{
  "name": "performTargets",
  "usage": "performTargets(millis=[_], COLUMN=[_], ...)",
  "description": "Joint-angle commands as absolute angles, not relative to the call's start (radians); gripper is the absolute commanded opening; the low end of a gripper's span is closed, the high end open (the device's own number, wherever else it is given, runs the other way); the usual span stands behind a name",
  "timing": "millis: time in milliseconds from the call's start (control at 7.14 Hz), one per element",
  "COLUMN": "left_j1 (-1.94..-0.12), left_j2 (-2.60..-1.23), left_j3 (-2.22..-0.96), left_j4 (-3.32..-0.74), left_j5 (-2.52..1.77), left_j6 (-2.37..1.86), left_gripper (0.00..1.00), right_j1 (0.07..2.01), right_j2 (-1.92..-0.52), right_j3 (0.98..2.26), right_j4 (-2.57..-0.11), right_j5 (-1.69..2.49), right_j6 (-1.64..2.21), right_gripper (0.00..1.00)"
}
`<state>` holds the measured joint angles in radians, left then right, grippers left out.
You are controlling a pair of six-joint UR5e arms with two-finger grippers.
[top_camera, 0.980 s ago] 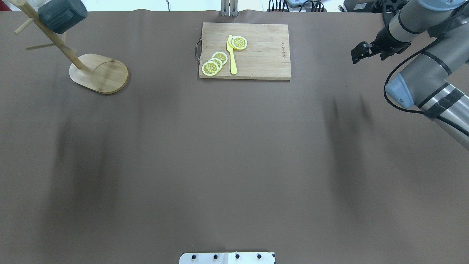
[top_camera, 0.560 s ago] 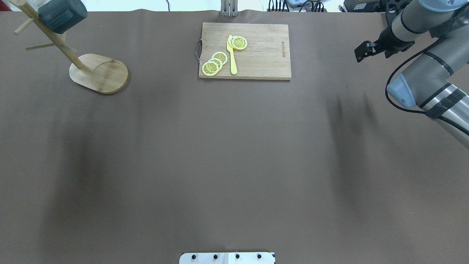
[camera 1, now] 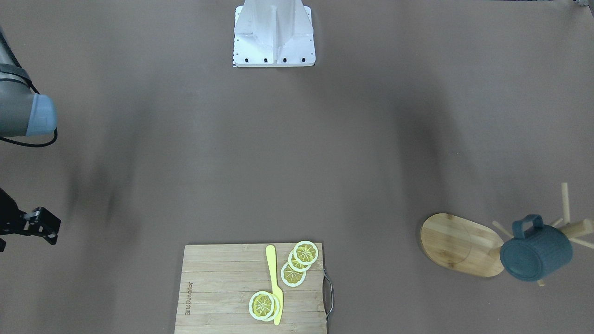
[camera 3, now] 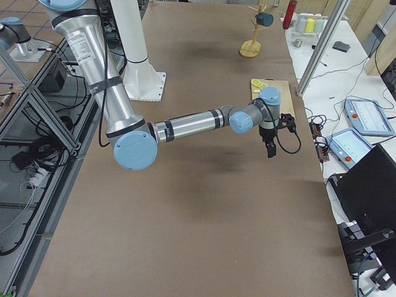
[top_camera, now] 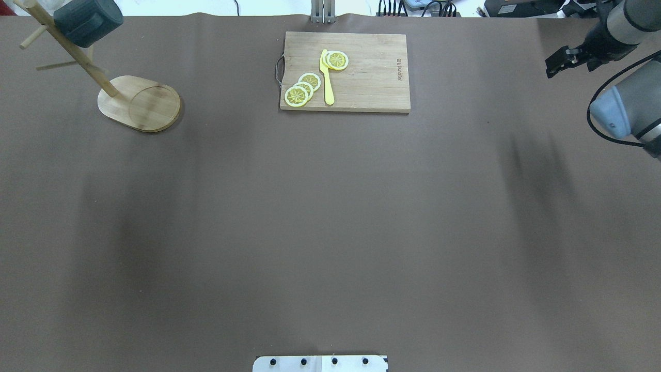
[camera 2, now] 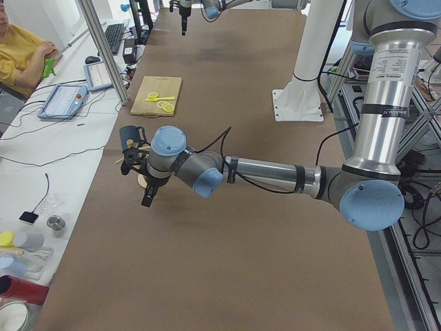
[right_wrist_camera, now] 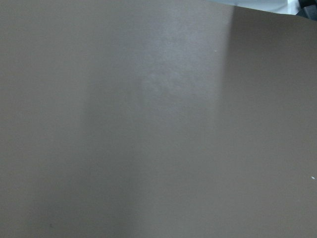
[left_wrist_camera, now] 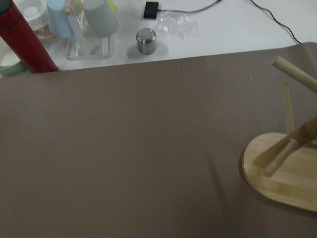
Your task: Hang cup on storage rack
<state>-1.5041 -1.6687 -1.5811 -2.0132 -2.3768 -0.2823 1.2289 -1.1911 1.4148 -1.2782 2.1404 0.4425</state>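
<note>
The dark teal cup (top_camera: 88, 20) hangs by its handle on an upper peg of the bamboo storage rack (top_camera: 142, 103) at the far left of the table, and no gripper touches it. It also shows in the front view (camera 1: 536, 253). My left gripper (camera 2: 147, 200) shows only in the exterior left view, pointing down close to the rack; it is open. The left wrist view shows the rack's base (left_wrist_camera: 282, 168) and pegs. My right gripper (top_camera: 551, 66) hovers empty at the far right, jaws apart.
A wooden cutting board (top_camera: 361, 77) with lemon slices (top_camera: 302, 89) and a yellow knife (top_camera: 326, 77) lies at the far middle. Bottles and cups (left_wrist_camera: 25, 39) stand on the white bench beyond the far table edge, at the left. The robot's base plate (top_camera: 320, 363) is at the near edge.
My right arm has swung further right and back toward the table's far right corner. The cup and rack have not moved.
</note>
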Motion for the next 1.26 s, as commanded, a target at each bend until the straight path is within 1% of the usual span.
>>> performTargets(millis=[0,280,420,700,840,980,1120], left_j1=[-1.499,-1.467,-1.47,-1.465,-1.465,-1.462,-1.462], left_j2=[-1.576,-1.545,-1.502,-1.448,-1.437,-1.44,-1.45], left_j3=[-1.629,-1.632,-1.638,-1.669,-1.669,-1.642,-1.646], left_j4=[-1.925,-1.888,-1.894,-1.913,-1.916,-1.927,-1.928], left_j5=[-2.451,-2.445,-2.442,-2.404,-2.378,-2.349,-2.347], left_j6=[-0.213,-0.152,-0.102,-0.106,-0.106,-0.098,-0.1], left_gripper=[0.98,0.97,0.98,0.98,0.98,0.98,0.98], right_j1=[1.383,1.451,1.495,1.496,1.494,1.494,1.494], right_j2=[-1.279,-1.296,-1.337,-1.422,-1.437,-1.445,-1.491], right_j3=[1.423,1.448,1.457,1.529,1.529,1.532,1.58], right_j4=[-1.317,-1.505,-1.55,-1.545,-1.542,-1.54,-1.54], right_j5=[2.273,2.272,2.273,2.269,2.269,2.27,2.267], right_j6=[0.289,0.076,-0.054,-0.072,-0.074,-0.075,-0.075], right_gripper=[1.0,1.0,1.0,1.0,1.0,1.0,1.0])
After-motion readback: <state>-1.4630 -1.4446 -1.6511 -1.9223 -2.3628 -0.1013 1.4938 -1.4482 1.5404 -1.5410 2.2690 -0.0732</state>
